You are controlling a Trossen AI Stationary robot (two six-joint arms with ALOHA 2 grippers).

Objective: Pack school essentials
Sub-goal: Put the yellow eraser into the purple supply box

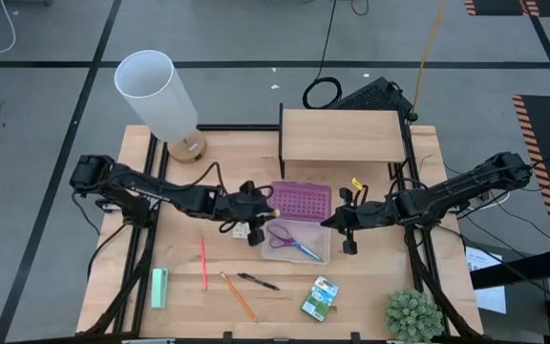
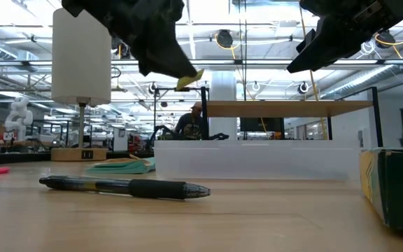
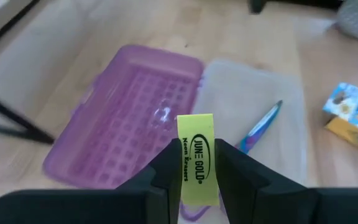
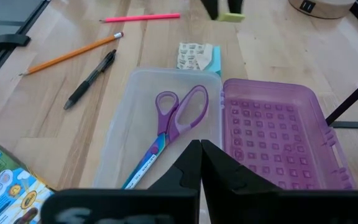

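Lying on the wooden table (image 1: 370,287) are the largest things: the clear case (image 1: 304,250) with its purple lid (image 1: 301,201) open beside it. The purple-handled scissors (image 4: 169,127) rest inside the case. The crayon box (image 1: 320,297) lies nearer the front edge; its end is cut off in the low view. The red pencil (image 1: 202,263), orange pencil (image 1: 239,296) and black pen (image 2: 124,187) lie apart on the table. The left hand (image 3: 197,177) pinches the yellow eraser (image 3: 197,155) upright above the case edge. The right hand (image 4: 201,163) hovers over the case, fingers pressed together and empty.
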